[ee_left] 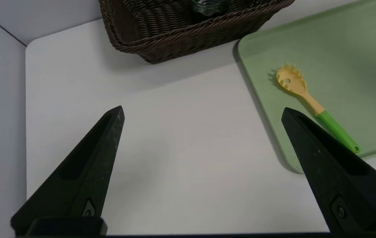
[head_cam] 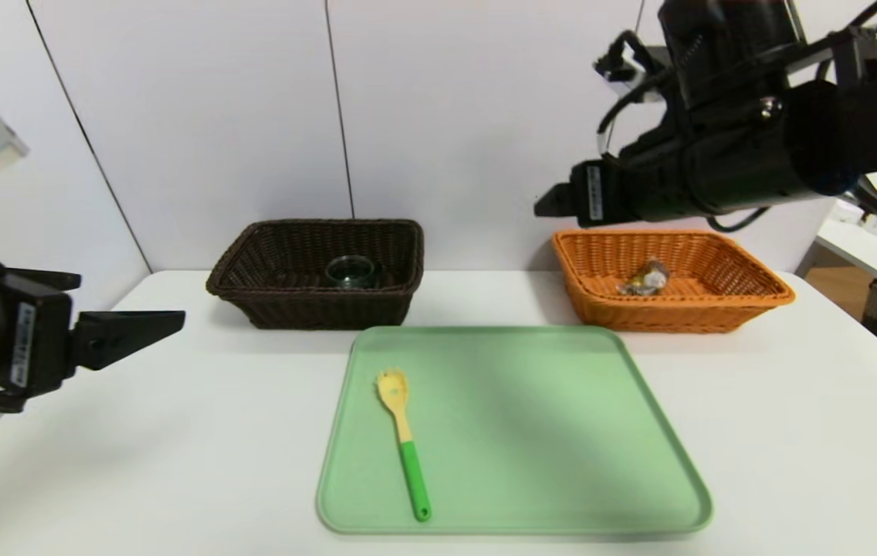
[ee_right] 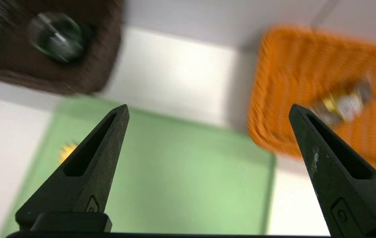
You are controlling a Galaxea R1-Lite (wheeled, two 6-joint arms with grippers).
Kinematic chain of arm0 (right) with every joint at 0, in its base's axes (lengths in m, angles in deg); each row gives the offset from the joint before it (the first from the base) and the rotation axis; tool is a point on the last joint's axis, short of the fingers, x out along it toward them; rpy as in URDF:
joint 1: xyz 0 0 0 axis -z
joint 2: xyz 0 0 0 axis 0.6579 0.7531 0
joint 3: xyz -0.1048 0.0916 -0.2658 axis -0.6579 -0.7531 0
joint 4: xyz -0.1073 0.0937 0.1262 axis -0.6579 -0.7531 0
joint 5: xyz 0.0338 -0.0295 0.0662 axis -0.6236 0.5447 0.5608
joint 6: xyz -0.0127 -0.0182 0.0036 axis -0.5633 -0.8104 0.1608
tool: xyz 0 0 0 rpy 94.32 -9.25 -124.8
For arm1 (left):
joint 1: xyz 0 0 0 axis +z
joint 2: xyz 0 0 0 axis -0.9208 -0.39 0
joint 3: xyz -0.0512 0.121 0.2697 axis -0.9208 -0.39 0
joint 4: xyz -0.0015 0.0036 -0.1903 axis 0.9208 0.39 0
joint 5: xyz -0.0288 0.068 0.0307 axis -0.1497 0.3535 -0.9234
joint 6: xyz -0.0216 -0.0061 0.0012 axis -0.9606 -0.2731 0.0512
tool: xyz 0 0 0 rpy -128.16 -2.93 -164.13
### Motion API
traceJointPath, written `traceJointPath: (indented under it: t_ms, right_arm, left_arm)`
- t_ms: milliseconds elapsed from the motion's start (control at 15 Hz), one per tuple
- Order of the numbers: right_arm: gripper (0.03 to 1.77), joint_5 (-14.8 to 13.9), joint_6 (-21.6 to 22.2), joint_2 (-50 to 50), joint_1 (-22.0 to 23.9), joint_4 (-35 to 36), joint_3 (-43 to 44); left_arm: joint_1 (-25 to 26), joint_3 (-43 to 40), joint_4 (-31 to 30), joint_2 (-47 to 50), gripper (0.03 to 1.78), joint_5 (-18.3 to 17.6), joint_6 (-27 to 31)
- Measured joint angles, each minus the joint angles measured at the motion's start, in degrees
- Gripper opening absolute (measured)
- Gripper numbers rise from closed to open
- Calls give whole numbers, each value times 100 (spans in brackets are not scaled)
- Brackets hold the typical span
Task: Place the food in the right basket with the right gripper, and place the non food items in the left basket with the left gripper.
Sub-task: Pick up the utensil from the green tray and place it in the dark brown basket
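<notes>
Head view, two baskets [head_cam: 315, 266] [head_cam: 670, 278], one fork [head_cam: 403, 440], one tray [head_cam: 562, 432], both end effectors [head_cam: 168, 324] [head_cam: 543, 205] wide, empty.

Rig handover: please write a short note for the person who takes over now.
Left gripper: open, empty, above the table left of the green tray.
Right gripper: open, empty, raised near the orange basket.
Done: cookie roll in the orange basket; glass cup in the dark basket.
Left: fork-spoon, lying on the tray, goes to the dark basket with the left gripper.
</notes>
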Motion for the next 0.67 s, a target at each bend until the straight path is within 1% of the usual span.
traceJointPath:
  t_ms: [133, 267, 467, 667]
  right_arm:
    - [168, -30, 35, -564, 171, -144, -872]
    - [168, -71, 51, -1118, 445, -199, -1520]
    - [169, -176, 60, -1692, 800, -352, -2132]
    - [169, -217, 44, -2083, 1258, -433, -2526]
  left_arm:
    - [-312, 158, -5, -455, 169, 83, -204]
    - [-447, 262, -239, -752, 169, 83, -382]
    - [-491, 290, -680, -1058, 169, 68, -753]
    - [-497, 63, -702, -1152, 169, 82, -923]
